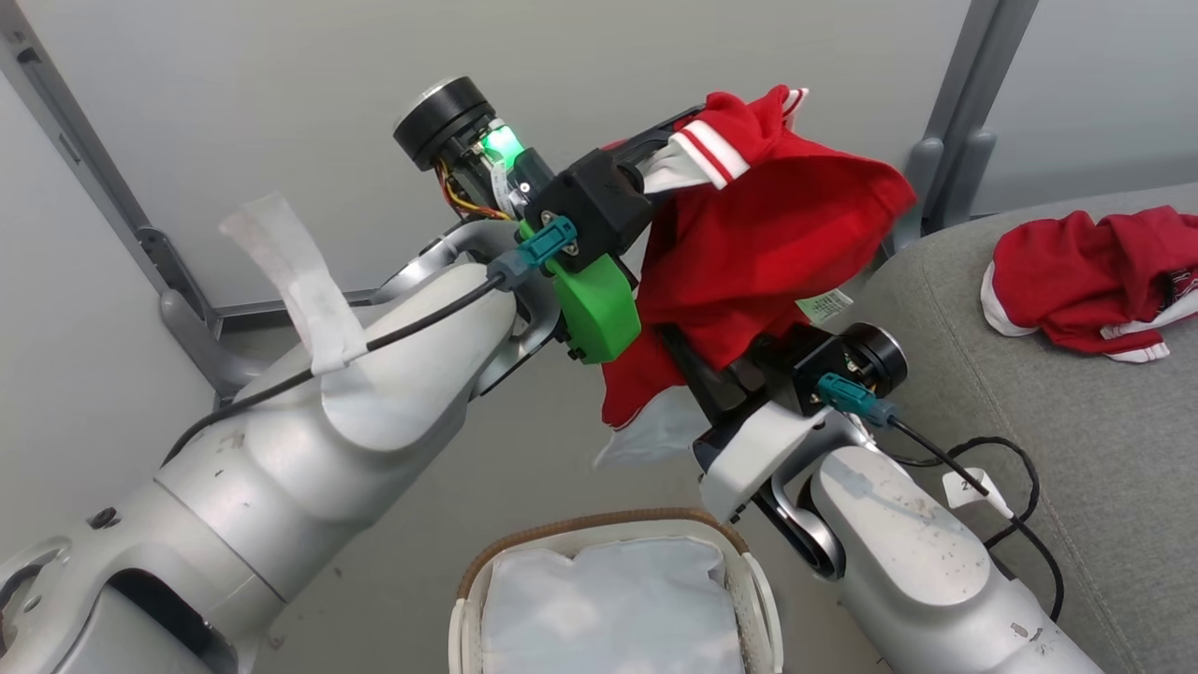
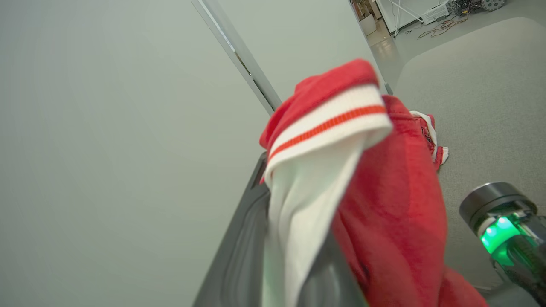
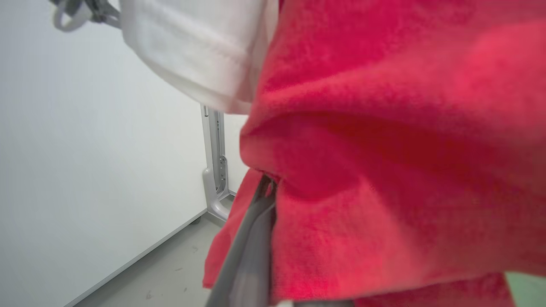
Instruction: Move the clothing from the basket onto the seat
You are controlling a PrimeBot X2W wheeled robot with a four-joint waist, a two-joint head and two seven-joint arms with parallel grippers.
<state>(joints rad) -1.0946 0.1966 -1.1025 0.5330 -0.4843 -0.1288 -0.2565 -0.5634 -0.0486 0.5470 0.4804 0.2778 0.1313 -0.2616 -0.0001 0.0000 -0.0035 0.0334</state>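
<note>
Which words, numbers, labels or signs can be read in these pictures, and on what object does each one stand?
No text can be read for certain.
Small white label on the hanging red garment: greenish print, too small to read.
White tag on the right arm's black cable: one dark mark, perhaps a digit, unclear.
Second red garment on the grey seat: dark print at its edge, blurred.

A pale wall point(image 1: 234, 112) stands far off, with a left metal post point(image 1: 103, 183) and a right metal post point(image 1: 973, 94) on grey floor point(image 1: 524, 496).
</note>
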